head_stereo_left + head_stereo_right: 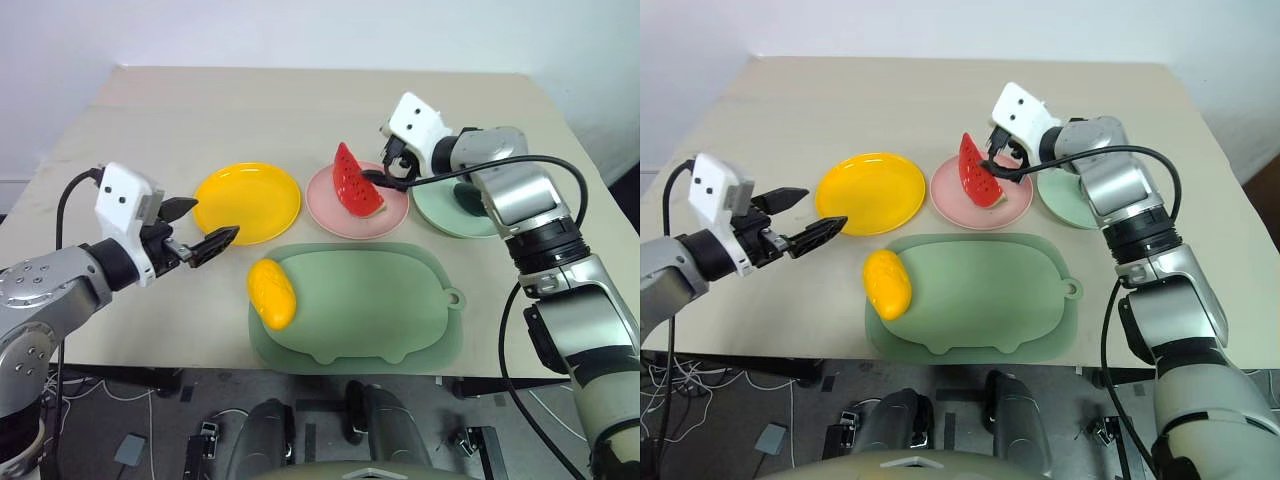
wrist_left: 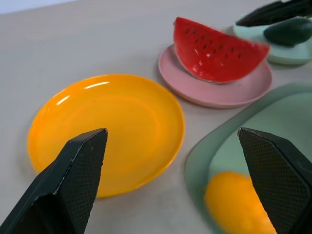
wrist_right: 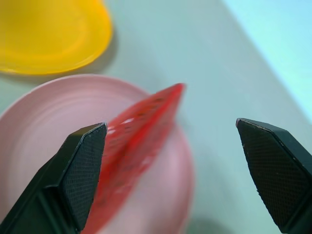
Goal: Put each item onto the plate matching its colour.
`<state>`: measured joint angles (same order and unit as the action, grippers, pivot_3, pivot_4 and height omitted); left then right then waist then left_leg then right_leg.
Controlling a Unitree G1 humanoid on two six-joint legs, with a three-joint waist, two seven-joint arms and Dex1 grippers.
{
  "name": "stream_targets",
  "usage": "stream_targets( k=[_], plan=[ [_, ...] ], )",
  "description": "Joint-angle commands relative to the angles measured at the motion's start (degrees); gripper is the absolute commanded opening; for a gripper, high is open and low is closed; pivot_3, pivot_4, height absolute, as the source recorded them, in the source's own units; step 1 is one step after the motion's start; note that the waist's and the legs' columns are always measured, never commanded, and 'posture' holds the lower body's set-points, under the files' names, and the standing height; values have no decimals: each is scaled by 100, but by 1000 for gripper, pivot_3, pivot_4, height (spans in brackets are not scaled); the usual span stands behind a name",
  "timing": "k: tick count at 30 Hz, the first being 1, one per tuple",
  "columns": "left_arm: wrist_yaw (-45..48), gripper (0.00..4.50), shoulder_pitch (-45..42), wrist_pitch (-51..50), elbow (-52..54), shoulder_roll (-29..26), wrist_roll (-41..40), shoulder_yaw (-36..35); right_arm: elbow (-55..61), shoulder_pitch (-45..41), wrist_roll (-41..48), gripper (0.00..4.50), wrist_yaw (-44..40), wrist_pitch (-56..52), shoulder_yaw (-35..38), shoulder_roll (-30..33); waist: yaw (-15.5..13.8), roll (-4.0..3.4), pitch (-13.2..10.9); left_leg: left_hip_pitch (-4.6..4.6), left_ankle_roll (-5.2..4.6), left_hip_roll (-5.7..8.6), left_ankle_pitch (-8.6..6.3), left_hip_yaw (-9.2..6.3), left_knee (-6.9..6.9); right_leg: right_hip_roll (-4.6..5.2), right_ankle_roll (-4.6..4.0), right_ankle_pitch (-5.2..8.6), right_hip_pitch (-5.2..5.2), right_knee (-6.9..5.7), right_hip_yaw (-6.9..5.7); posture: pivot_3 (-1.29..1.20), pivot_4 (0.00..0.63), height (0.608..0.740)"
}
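Worktop (image 1: 200, 110), beige, carrying three round plates in a row and a green pig-shaped board (image 1: 370, 300) in front of them. Yellow plate (image 1: 247, 202): bare. Pink plate (image 1: 340, 205): holds the watermelon wedge (image 1: 355, 182), standing on its rind. Mint green plate (image 1: 445, 215): holds the dark avocado (image 2: 288, 31), largely hidden behind the right arm in the head views. Yellow mango (image 1: 271, 292): lies on the board's left end, overhanging its edge slightly, long axis running roughly from the robot toward the plates; the one item not yet on its plate. Left gripper (image 1: 200, 228): jaws spread wide, empty, hovering over the worktop just left of the yellow plate's near rim. The mango lies below and to the right of these jaws, near them, with the yellow plate just beyond. Right gripper (image 1: 385, 172): jaws spread, empty, close beside the watermelon wedge above the pink plate; well apart from the mango. Judgement: left arm is much the nearer for the mango, and a grasp across its narrow width looks easiest.
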<state>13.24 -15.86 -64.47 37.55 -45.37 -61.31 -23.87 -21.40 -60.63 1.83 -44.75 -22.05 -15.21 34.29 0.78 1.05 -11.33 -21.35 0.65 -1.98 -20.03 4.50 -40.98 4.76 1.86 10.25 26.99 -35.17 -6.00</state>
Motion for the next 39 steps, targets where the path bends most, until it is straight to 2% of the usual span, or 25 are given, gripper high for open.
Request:
stream_targets(
  k=[1, 3, 6, 8, 13, 17, 23, 30, 34, 39],
  plan=[
    [-2212, 4500, -163, -201, 212, -137, -2228, 276, -8, -209, -45, 4474, 172, 101, 352, -59, 15, 0, 0, 1, 7, -3, 4, 0, 0, 0, 0, 0, -1, -1, 2, 0, 150, 740],
    [-4035, 4500, -73, 480, 241, -465, -3708, 960, -157, -312, -25, 4474, 207, 147, 466, -148, 12, 0, 0, 3, 17, -10, 9, -1, 1, 2, -1, 0, -1, -3, 7, 0, 150, 740],
    [-5449, 4500, -86, 1108, 467, -1182, -4917, 1763, -334, -394, -66, 4474, 208, 219, 513, -235, -4, 1, -1, 3, 24, -8, 12, -2, 1, 20, -2, -1, 0, -5, 7, 0, 150, 740],
    [-6060, 4500, -28, 1282, 773, -1628, -5147, 2347, -516, -419, -109, 4474, 210, 306, 488, -286, -12, 1, -1, 3, 26, -4, 13, -3, 1, 21, -3, -1, -1, -3, 5, 0, 150, 740],
    [-6959, 4500, 20, 2258, 1021, -1520, -5169, 3165, -766, -464, -190, 4474, 253, 463, 477, -392, -37, 2, -2, 0, 26, 17, 13, -3, -3, 15, -2, -1, -6, 0, 2, 0, 150, 740],
    [-7152, 4500, 56, 2557, 875, -1349, -5169, 3469, -748, -550, -106, 4474, 269, 438, 592, -495, -38, 1, -2, 2, 30, 16, 16, -3, -4, 3, -3, -1, -9, 3, 1, 0, 150, 740],
    [-7021, 4500, -248, 2388, 315, -1153, -5164, 3775, -487, -494, -110, 4474, 238, 379, 680, -533, -39, 1, -2, 6, 37, 15, 20, -1, -3, -6, -3, 0, -13, 4, -3, 0, 150, 740],
    [-7111, 4500, -565, 2100, -388, -725, -4935, 4215, 698, 20, 288, 4474, -162, -102, 958, -234, -56, 0, -1, 10, 38, 14, 21, -2, -3, -8, -3, 0, -22, 6, -7, 0, 150, 740],
    [-7007, 4500, -553, 1903, -664, -579, -4734, 4314, 1871, 622, 1232, 4474, -921, -1110, 1424, 237, -127, 0, -1, 20, 38, 14, 21, -2, -3, -9, -3, 0, -29, 6, -9, 0, 150, 740],
    [-6850, 4500, -515, 1724, -834, -497, -4509, 4264, 3406, 1942, 2899, 4474, -1975, -2604, 2056, 1102, -165, -2, 0, 52, 35, 13, 19, -4, 2, -12, -5, 2, -59, 12, -11, 0, 150, 740]
  ],
)
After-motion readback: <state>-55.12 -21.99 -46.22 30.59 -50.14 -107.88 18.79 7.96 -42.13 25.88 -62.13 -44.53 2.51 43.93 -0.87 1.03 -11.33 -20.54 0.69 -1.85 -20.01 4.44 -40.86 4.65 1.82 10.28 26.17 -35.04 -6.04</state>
